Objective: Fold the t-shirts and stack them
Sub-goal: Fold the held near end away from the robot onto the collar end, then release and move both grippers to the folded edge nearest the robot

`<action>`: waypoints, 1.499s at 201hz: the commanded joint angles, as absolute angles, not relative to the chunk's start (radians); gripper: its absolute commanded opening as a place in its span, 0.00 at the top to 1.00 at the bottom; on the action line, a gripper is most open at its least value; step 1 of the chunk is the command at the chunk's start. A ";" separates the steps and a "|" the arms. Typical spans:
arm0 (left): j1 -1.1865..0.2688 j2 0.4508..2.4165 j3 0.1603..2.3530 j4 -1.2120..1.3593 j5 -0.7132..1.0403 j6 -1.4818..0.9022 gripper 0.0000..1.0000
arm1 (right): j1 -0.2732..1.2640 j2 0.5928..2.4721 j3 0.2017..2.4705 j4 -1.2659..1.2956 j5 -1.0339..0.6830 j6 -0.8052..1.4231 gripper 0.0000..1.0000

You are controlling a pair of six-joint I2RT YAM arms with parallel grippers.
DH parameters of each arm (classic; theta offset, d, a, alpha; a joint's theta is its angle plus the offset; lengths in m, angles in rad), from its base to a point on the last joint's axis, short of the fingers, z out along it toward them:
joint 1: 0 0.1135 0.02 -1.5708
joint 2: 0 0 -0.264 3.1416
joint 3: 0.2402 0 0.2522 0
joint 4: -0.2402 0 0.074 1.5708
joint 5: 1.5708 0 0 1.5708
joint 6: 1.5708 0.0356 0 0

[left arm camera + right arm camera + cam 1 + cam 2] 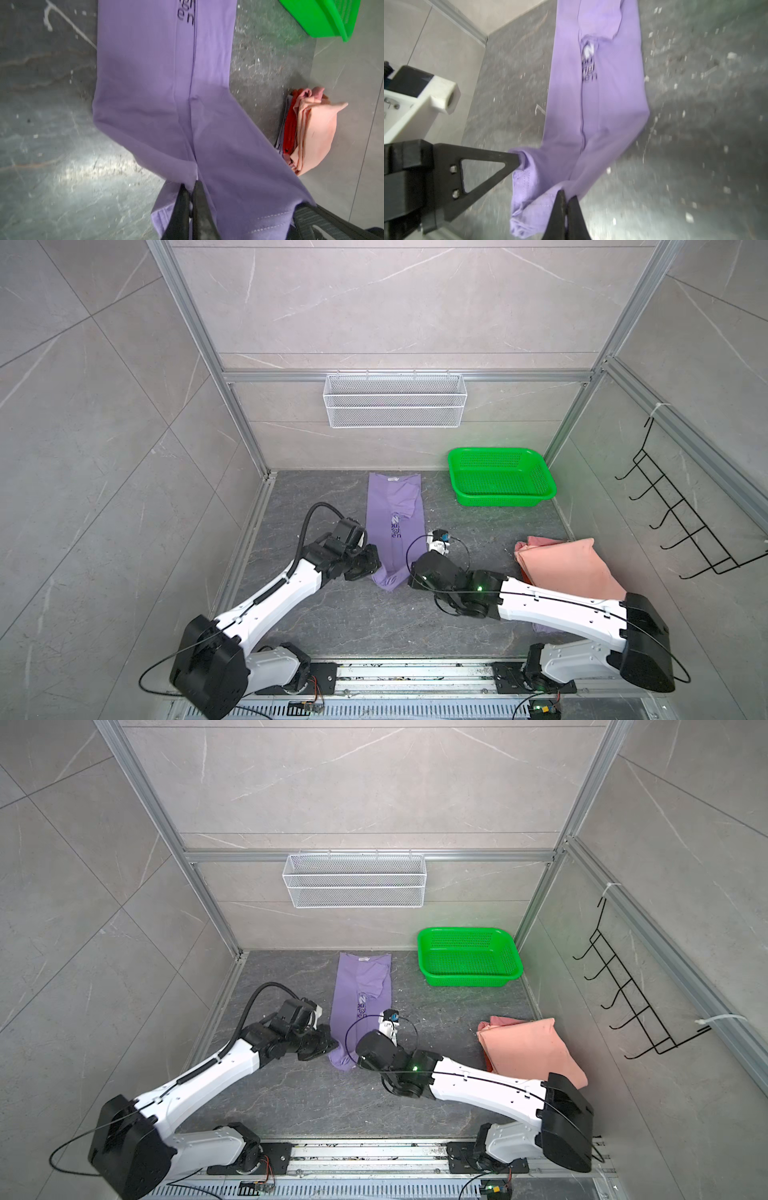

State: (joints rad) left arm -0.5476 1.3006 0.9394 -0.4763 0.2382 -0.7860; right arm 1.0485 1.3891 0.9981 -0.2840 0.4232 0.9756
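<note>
A lavender t-shirt (395, 522) (360, 990), folded lengthwise into a narrow strip with dark print showing, lies on the dark table with its collar at the far end. Its near hem end is raised off the table. My left gripper (374, 563) (190, 185) is shut on the hem's left corner. The right gripper (566, 195) (409, 576) is shut on the right corner close by. The left gripper's fingers (500, 162) show in the right wrist view, pinching the cloth. A folded salmon pink t-shirt (569, 568) (313, 128) tops a stack at the right, partly under my right arm.
A green mesh basket (500, 477) (469, 957) stands at the back right corner. Red and purple layers show under the pink stack. A white wire basket (395, 400) hangs on the back wall and a black hook rack (685, 522) on the right wall.
</note>
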 commanded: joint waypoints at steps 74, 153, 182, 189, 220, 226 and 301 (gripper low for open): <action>-0.291 1.845 1.303 -0.271 0.397 -0.664 1.00 | 0.668 1.820 1.241 -0.136 0.182 0.805 1.00; -0.203 2.023 1.420 -0.184 0.502 -0.720 1.00 | 0.533 2.055 1.427 -0.095 0.047 0.825 1.00; -0.184 2.075 1.499 -0.201 0.524 -0.712 0.97 | 0.507 2.113 1.509 -0.114 0.014 0.812 0.96; -0.175 2.089 1.514 -0.197 0.533 -0.716 0.85 | 0.501 2.117 1.515 -0.104 0.005 0.810 0.86; -0.113 2.095 1.547 -0.133 0.624 -0.745 0.53 | 0.457 2.057 1.483 -0.053 0.004 0.801 0.39; -0.102 2.075 1.541 -0.121 0.624 -0.748 0.52 | 0.450 2.035 1.471 -0.040 0.000 0.792 0.39; -0.072 1.714 1.233 -0.244 0.477 -0.661 0.39 | 0.465 1.757 1.148 -0.077 -0.095 0.844 0.38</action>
